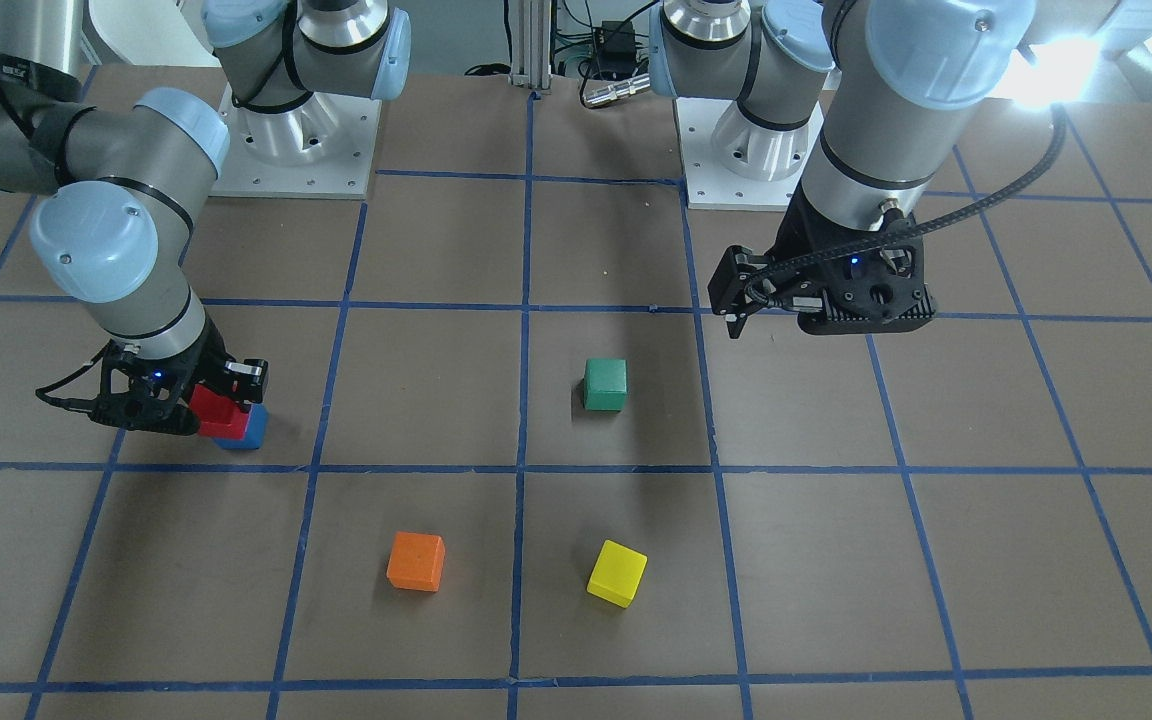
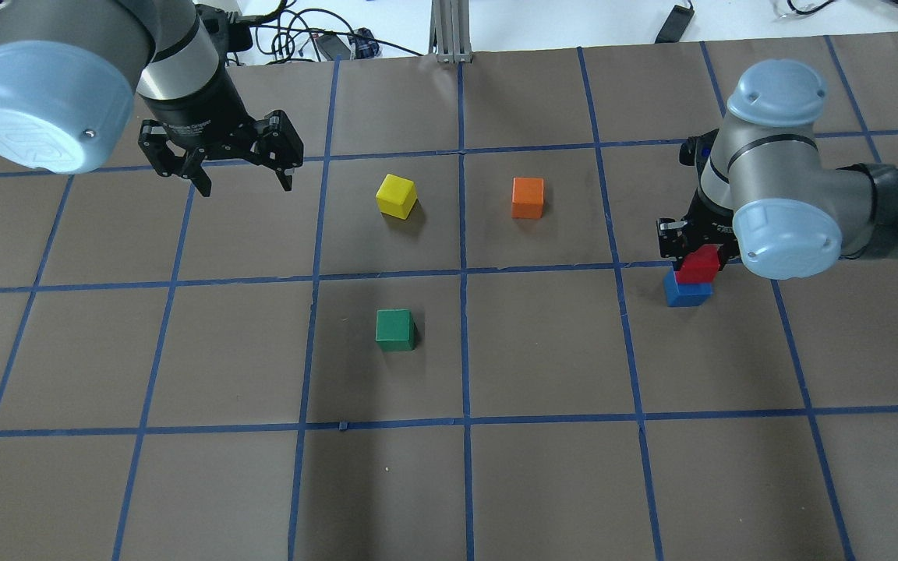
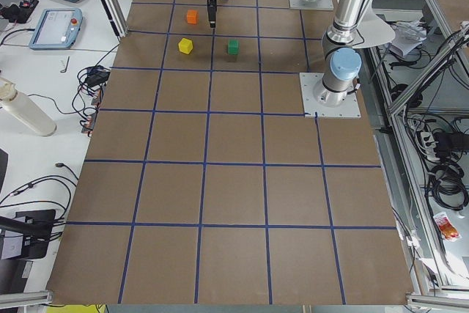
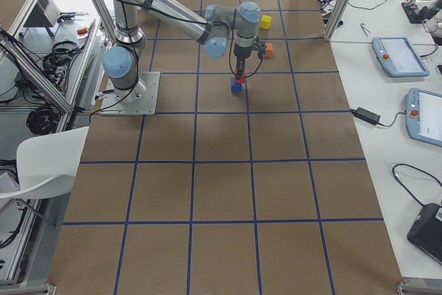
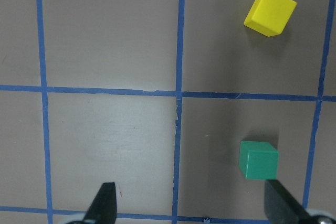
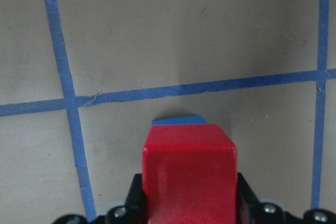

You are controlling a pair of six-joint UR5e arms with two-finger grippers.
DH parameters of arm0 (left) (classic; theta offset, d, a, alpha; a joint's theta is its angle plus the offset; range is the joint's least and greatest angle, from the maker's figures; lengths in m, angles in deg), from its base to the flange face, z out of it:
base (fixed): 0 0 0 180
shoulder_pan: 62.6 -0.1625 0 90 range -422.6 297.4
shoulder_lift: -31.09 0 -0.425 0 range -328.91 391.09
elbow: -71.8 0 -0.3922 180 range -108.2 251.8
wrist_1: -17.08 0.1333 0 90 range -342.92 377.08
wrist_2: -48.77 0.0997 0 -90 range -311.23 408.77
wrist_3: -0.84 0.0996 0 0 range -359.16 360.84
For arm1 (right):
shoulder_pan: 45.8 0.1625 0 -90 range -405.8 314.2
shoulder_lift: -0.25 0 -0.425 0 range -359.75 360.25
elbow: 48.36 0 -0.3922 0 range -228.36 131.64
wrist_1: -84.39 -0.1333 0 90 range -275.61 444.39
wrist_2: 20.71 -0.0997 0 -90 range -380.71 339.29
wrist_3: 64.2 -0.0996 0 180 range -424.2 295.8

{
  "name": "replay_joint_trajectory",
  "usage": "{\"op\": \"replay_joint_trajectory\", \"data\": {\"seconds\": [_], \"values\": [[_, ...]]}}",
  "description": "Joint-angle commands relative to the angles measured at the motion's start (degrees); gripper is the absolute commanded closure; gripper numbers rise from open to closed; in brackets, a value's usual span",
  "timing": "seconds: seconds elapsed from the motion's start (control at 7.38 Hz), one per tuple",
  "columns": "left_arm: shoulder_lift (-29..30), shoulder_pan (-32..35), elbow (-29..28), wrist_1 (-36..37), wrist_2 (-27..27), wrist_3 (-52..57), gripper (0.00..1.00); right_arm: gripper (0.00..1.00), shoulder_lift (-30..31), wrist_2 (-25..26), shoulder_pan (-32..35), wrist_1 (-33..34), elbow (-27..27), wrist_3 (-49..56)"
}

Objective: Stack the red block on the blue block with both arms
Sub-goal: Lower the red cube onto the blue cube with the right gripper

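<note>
My right gripper (image 2: 697, 257) is shut on the red block (image 2: 700, 263) and holds it directly over the blue block (image 2: 687, 291) at the right of the table. The wrist view shows the red block (image 6: 189, 171) between the fingers, with a sliver of the blue block (image 6: 177, 120) past its far edge. I cannot tell whether the two blocks touch. The front view shows the same red block (image 1: 212, 410) and blue block (image 1: 244, 430). My left gripper (image 2: 235, 175) is open and empty, raised above the far left of the table.
A green block (image 2: 395, 329), a yellow block (image 2: 396, 195) and an orange block (image 2: 528, 197) lie apart on the brown, blue-taped table (image 2: 542, 483). The green block (image 5: 258, 160) and yellow block (image 5: 269, 12) lie below my left gripper.
</note>
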Motion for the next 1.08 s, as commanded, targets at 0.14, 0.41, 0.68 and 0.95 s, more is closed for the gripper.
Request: {"op": "replay_joint_trajectory", "data": {"seconds": [0.14,0.41,0.68,0.95], "values": [[0.04,-0.03,0.00,0.07,-0.01,0.00,0.00,0.60,0.02,0.16,0.00,-0.56,-0.99,-0.08],[0.04,-0.03,0.00,0.07,-0.01,0.00,0.00,0.17,0.19,0.24,0.00,-0.74,-0.99,0.27],[0.13,-0.12,0.00,-0.02,-0.01,0.00,0.00,0.00,0.28,0.42,0.00,-0.83,-0.81,0.88],[0.04,-0.12,0.00,0.07,-0.01,0.00,0.00,0.00,2.11,1.99,0.26,-2.49,1.80,0.80]]}}
